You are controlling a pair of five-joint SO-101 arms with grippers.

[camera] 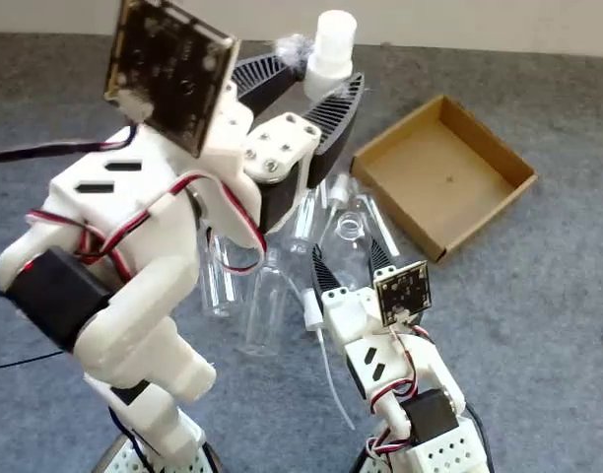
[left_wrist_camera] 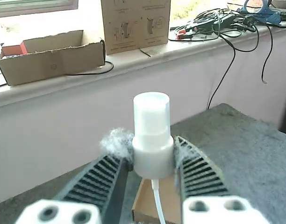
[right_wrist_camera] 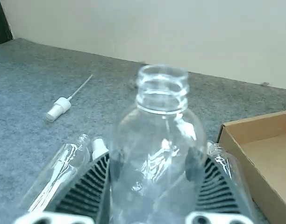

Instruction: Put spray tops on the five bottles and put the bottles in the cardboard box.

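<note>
Brown cardboard box [camera: 444, 177], right of centre in the high view, sits empty. Nothing is packed and no bottle looks capped, so I judge the task barely begun. At centre the right gripper [camera: 351, 264] pinches an upright open-necked bottle [right_wrist_camera: 157, 154]; other bottles [camera: 262, 310] lie on the carpet [camera: 538, 325] beside it. Top centre, the left gripper [left_wrist_camera: 152, 165] clamps a spray top [left_wrist_camera: 152, 133]. Left wrist view catches its dip tube [left_wrist_camera: 157, 200] — unreadable from above; high view gives the box's bare floor, cut off in the right wrist view.
</note>
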